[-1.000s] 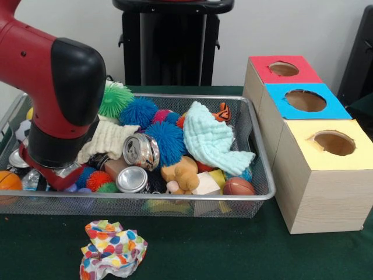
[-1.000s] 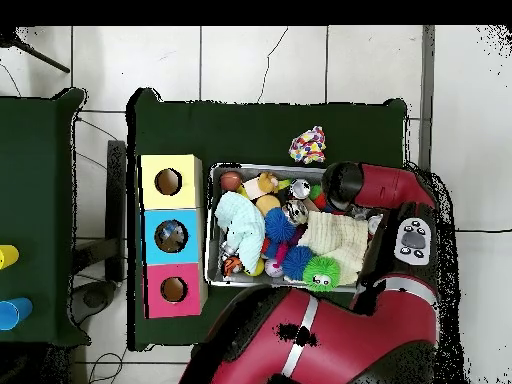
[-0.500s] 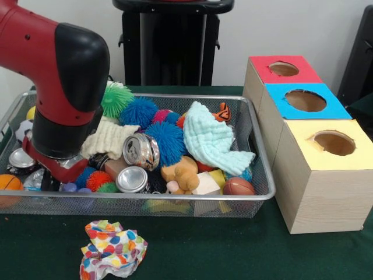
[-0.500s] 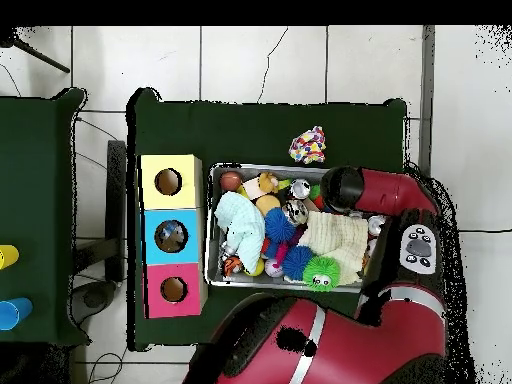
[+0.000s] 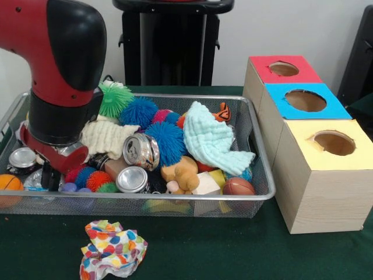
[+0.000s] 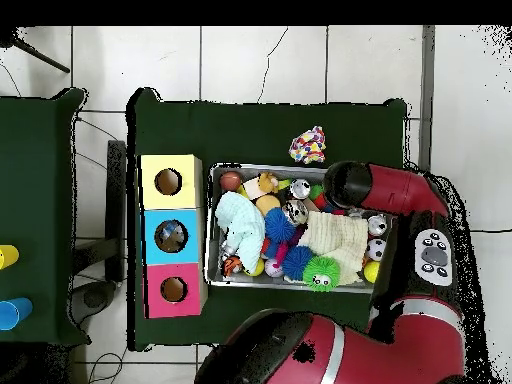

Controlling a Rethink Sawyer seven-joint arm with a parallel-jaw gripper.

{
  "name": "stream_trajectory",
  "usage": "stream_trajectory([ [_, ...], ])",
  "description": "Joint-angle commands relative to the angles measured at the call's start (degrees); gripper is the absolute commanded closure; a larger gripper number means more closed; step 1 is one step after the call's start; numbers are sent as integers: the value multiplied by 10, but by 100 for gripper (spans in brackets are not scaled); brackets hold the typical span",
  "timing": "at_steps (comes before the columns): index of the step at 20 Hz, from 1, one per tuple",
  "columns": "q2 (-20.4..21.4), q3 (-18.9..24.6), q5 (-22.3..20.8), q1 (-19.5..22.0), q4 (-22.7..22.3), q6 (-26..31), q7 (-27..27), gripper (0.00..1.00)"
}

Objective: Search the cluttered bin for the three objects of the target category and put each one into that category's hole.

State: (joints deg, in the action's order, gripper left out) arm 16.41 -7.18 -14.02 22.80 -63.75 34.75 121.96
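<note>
The wire mesh bin (image 5: pixel 175 200) is full of toys; it also shows in the overhead view (image 6: pixel 212 225). My gripper (image 5: pixel 50 175) hangs under the red and black wrist (image 6: pixel 346 186), low inside the bin's left end in the front view. A wrinkly clear plastic piece (image 5: pixel 34 179) lies right beside it, between a silver can (image 5: pixel 22 158) and an orange ball (image 5: pixel 8 184). I cannot tell whether the gripper touches or holds it. No other clear plastic pieces show.
Two more cans (image 5: pixel 141 151) (image 5: pixel 132 179), spiky balls, a cream cloth (image 5: pixel 108 138) and a mint cloth (image 5: pixel 213 140) fill the bin. Red (image 5: pixel 284 69), blue (image 5: pixel 305 100) and yellow (image 5: pixel 333 142) holed boxes stand to the right. A dotted cloth (image 5: pixel 112 248) lies on the table in front.
The arm's upper link has swung up and back while the wrist rose slightly. The gripper stays at the bin's left end. The objects in the bin have not visibly moved.
</note>
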Motion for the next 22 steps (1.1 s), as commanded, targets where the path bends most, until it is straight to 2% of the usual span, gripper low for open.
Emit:
stream_trajectory([
  [1, 18, 84, -27, 22, -55, 33, -129, 100],
  [3, 8, 85, -35, 26, -55, 20, -123, 100],
  [4, 3, 69, -41, 17, -49, 37, -114, 100],
  [5, 3, 67, -40, 17, -53, 42, -104, 0],
  [8, -10, 40, -28, -1, -43, 77, -56, 0],
  [12, -9, 54, -21, 9, -59, 52, -46, 0],
  [17, -19, 55, -18, 6, -54, 51, -37, 0],
  [22, -60, 38, -31, -4, -38, 0, 1, 0],
])
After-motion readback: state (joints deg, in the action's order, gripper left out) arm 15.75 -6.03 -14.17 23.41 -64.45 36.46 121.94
